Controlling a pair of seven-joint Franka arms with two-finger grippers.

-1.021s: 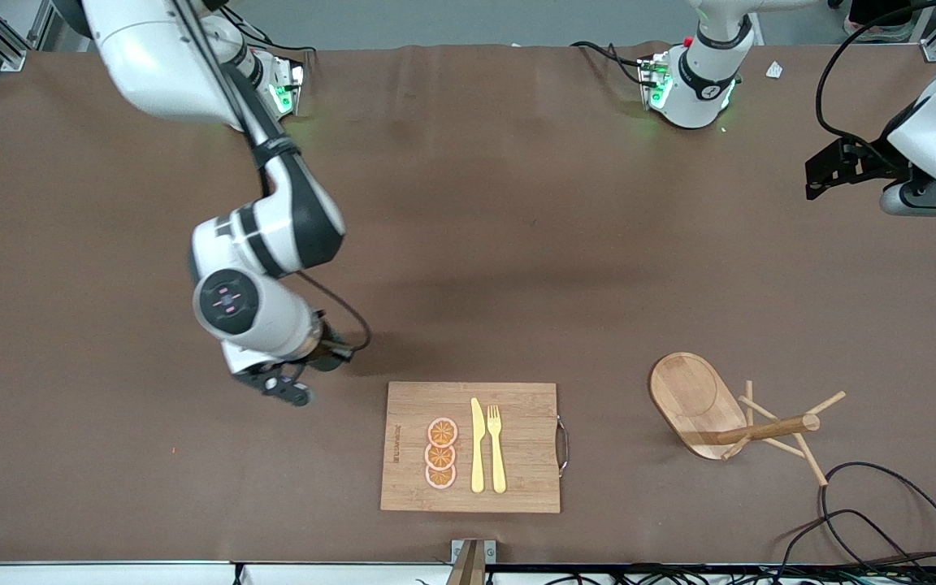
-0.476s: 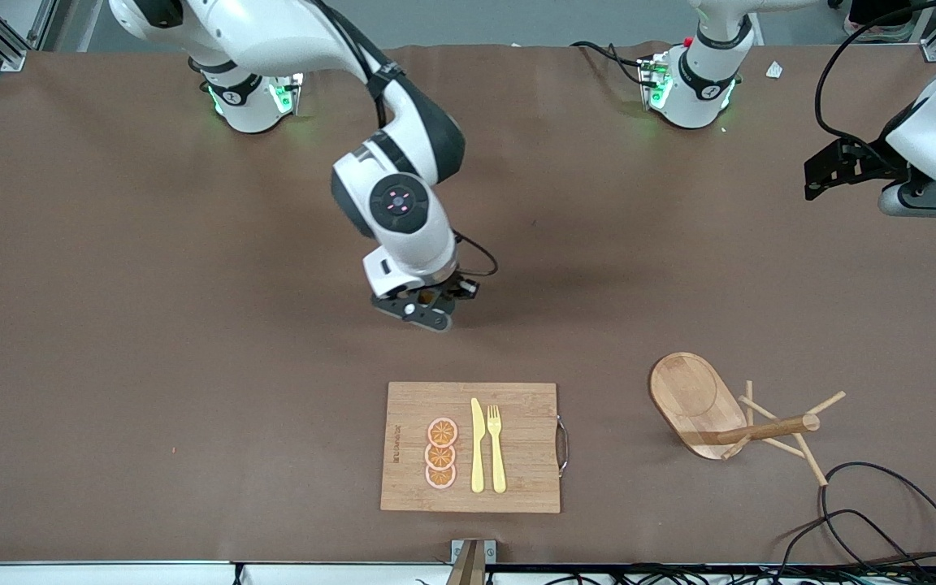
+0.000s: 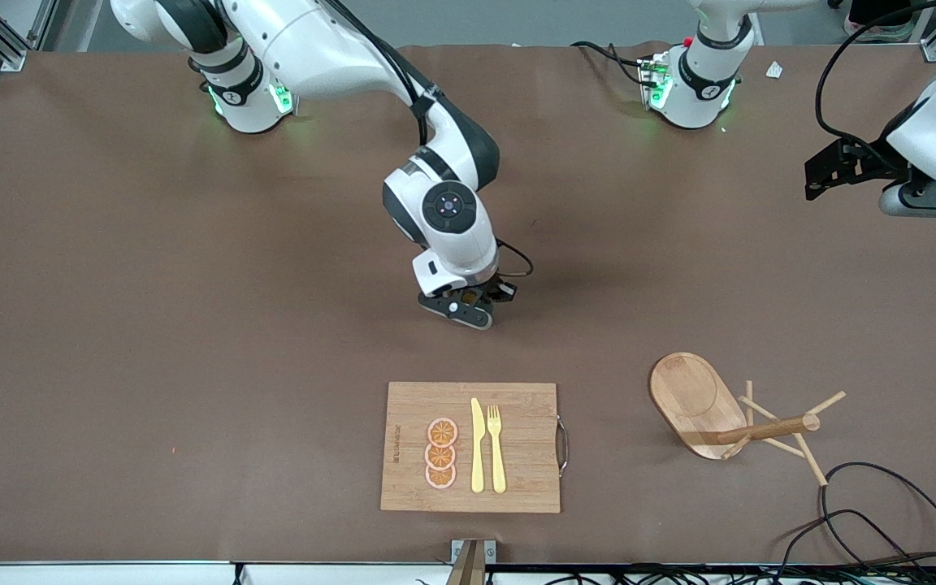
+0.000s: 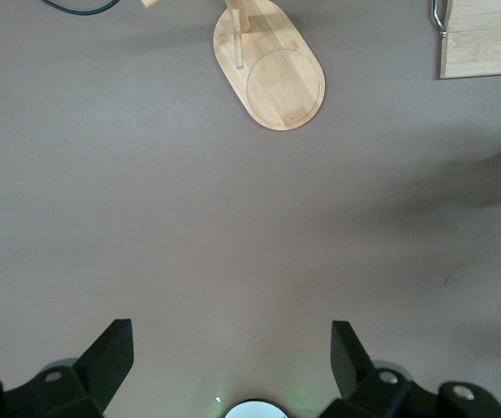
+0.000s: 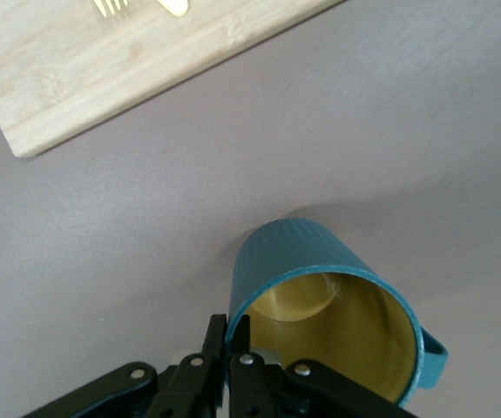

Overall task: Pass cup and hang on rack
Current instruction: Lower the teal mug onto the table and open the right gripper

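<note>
Nearest the front camera on the surface (image 3: 151, 325): the cutting board (image 3: 517, 483) carrying a yellow knife (image 3: 477, 447), a fork (image 3: 496, 447) and three orange slices (image 3: 440, 453). Beside it, toward my left arm's end, the rack (image 3: 699, 402) stands upright on its base, its pegs off the surface. My right claw (image 5: 233, 344) hangs over the surface's middle, clamped on the rim of the cup (image 5: 320, 287), which is carried in the air. My left claw (image 4: 233, 357) waits spread apart, holding nothing, over its own end of the surface.
</note>
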